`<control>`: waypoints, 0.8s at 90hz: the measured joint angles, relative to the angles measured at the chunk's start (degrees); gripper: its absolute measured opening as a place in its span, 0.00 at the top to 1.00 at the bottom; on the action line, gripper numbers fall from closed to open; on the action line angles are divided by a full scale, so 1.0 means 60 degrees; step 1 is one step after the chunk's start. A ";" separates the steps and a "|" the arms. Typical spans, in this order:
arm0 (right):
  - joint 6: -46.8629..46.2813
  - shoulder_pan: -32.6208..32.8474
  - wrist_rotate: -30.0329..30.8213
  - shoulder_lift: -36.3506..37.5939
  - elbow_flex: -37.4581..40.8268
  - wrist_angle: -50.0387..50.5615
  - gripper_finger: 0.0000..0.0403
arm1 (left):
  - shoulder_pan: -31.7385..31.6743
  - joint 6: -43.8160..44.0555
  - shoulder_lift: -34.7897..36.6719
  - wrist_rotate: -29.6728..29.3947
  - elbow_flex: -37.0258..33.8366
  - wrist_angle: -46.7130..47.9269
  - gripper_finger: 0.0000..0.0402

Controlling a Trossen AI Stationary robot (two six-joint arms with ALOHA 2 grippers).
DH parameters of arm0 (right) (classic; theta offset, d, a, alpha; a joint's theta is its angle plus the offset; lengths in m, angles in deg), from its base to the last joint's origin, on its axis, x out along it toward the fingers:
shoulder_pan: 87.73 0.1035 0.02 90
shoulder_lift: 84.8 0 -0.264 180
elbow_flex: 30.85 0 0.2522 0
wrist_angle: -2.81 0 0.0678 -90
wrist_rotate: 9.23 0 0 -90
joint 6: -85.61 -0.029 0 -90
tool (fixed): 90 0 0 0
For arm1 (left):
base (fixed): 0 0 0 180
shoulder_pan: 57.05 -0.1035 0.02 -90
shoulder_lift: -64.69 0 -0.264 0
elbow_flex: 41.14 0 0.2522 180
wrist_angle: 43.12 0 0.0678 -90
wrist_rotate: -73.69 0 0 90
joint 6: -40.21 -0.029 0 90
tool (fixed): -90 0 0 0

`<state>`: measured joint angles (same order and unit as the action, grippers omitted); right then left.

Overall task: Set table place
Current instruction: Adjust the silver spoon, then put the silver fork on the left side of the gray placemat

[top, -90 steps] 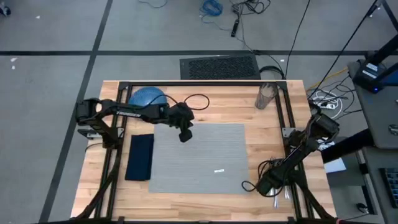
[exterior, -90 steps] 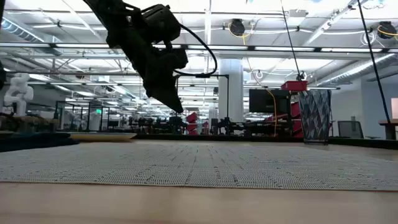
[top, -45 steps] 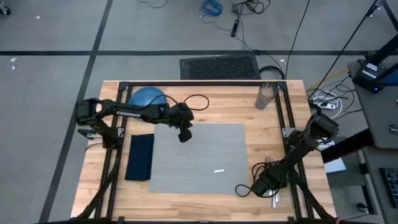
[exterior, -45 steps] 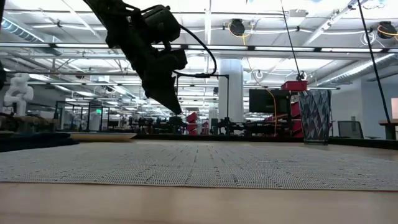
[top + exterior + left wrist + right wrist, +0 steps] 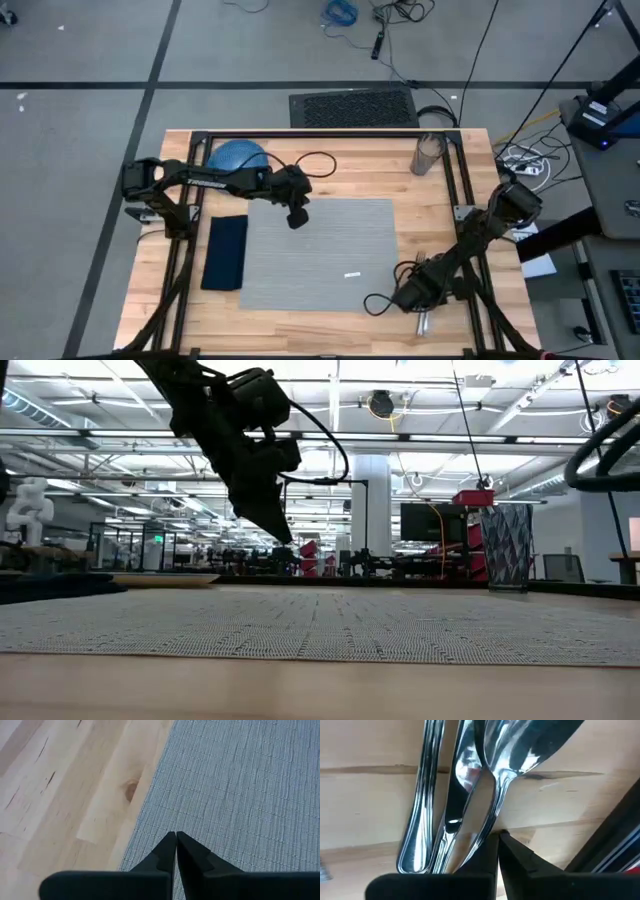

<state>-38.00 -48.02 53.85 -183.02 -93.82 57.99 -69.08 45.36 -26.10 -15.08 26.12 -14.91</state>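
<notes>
Near the table's (image 5: pixel 300 320) front right corner, the right gripper (image 5: pixel 408 296) hung low over a cluster of cutlery (image 5: pixel 465 795) on the bare wood just off the placemat's (image 5: pixel 320 255) right edge, fingertips pressed together and pinching nothing, pushing the pieces toward the mat. Across the last second it had slid along the front edge toward the mat. Above the mat's back left corner the left gripper (image 5: pixel 176 845) waited, likewise pressed together and empty, unmoved. Left of the mat lay the navy napkin (image 5: pixel 226 252).
</notes>
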 joint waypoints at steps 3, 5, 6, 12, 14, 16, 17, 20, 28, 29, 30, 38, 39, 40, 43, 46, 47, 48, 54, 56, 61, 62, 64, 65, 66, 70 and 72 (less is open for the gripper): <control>-0.0006 -0.0019 0.0010 0.0000 0.0000 -0.0044 1.00 | 0.0000 -0.0002 0.0000 0.0000 0.0000 0.0002 1.00; -0.0019 -0.0035 0.0023 0.0003 0.0000 -0.0059 1.00 | 0.0000 -0.0004 0.0000 0.0000 0.0000 0.0000 1.00; -0.0023 -0.0042 0.0027 0.0004 0.0000 -0.0066 1.00 | 0.0000 -0.0004 0.0000 0.0000 0.0000 0.0000 1.00; -0.0026 -0.0077 0.0025 0.0004 0.0000 -0.0134 1.00 | -0.0004 -0.0004 0.0000 0.0000 0.0000 0.0002 1.00; -0.0029 -0.0094 0.0027 0.0004 0.0000 -0.0162 1.00 | -0.0004 -0.0004 0.0000 0.0000 0.0000 0.0004 1.00; -0.0029 -0.0104 0.0029 0.0004 0.0000 -0.0195 1.00 | -0.0004 -0.0004 0.0000 0.0000 0.0000 0.0006 1.00; -0.0029 -0.0108 0.0029 0.0004 0.0000 -0.0210 1.00 | -0.0002 -0.0004 0.0000 0.0000 0.0000 0.0004 1.00; -0.0029 -0.0117 0.0030 0.0004 -0.0002 -0.0244 1.00 | 0.0000 -0.0004 0.0000 0.0000 0.0000 0.0002 1.00; -0.0030 -0.0118 0.0136 0.0004 -0.0108 -0.0209 1.00 | -0.0004 0.0002 0.0000 0.0000 0.0000 0.0008 1.00; -0.0033 -0.0118 0.0162 0.0004 -0.0133 -0.0186 1.00 | -0.0004 0.0004 0.0000 0.0000 0.0000 0.0009 1.00; -0.0048 -0.0118 0.0179 0.0004 -0.0161 -0.0165 1.00 | -0.0004 0.0007 0.0000 0.0000 0.0000 0.0006 1.00; -0.0347 -0.0067 0.0313 -0.0004 -0.0477 0.0422 1.00 | 0.0000 0.0011 0.0000 0.0000 0.0000 0.0009 1.00; -0.0378 -0.0057 0.0313 -0.0004 -0.0531 0.0534 1.00 | 0.0000 0.0011 0.0000 0.0000 0.0000 0.0009 1.00; -0.0397 -0.0047 0.0313 -0.0005 -0.0587 0.0646 1.00 | 0.0000 0.0011 0.0000 0.0000 0.0000 0.0009 1.00; -0.0435 -0.0006 0.0284 -0.0007 -0.0775 0.0923 1.00 | 0.0000 0.0011 0.0000 0.0000 0.0000 0.0009 1.00; -0.0442 0.0022 0.0250 -0.0005 -0.0978 0.1142 1.00 | 0.0000 0.0011 0.0000 0.0000 0.0000 0.0007 1.00; -0.0441 0.0030 0.0244 -0.0004 -0.1045 0.1205 1.00 | 0.0000 0.0011 0.0000 0.0000 0.0000 0.0009 1.00; -0.0441 0.0045 0.0233 -0.0007 -0.1110 0.1263 1.00 | 0.0000 0.0011 0.0000 0.0000 0.0000 0.0009 1.00; -0.0436 0.0082 0.0246 -0.0004 -0.1504 0.1676 1.00 | 0.0000 0.0006 0.0000 0.0000 0.0000 0.0008 1.00; -0.0458 0.0097 0.0321 -0.0005 -0.1630 0.1776 1.00 | 0.0000 0.0004 0.0000 0.0000 0.0000 0.0008 1.00; -0.0598 0.0104 0.0557 -0.0005 -0.1934 0.1832 1.00 | -0.0003 0.0004 0.0000 0.0000 0.0000 0.0006 1.00; -0.0611 0.0104 0.0621 -0.0004 -0.2000 0.1829 1.00 | -0.0004 0.0004 0.0000 0.0000 0.0000 0.0006 1.00; -0.0651 0.0104 0.0762 -0.0004 -0.2117 0.1814 1.00 | -0.0004 0.0004 0.0000 0.0000 0.0000 0.0006 1.00; -0.0677 0.0104 0.0827 -0.0004 -0.2172 0.1810 1.00 | -0.0004 0.0002 0.0000 0.0001 0.0000 0.0006 1.00; -0.0705 0.0104 0.0889 -0.0004 -0.2227 0.1810 1.00 | -0.0004 0.0000 0.0000 0.0001 0.0000 0.0006 1.00; -0.0821 0.0108 0.1213 -0.0004 -0.2405 0.1807 1.00 | -0.0001 0.0000 0.0000 0.0000 0.0000 0.0002 1.00; -0.0866 0.0108 0.1384 -0.0004 -0.2468 0.1786 1.00 | 0.0000 0.0000 0.0000 0.0000 0.0000 0.0002 1.00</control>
<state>-43.20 -47.37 62.16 -183.04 -108.63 68.71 -69.08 45.36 -26.10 -15.08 26.12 -14.90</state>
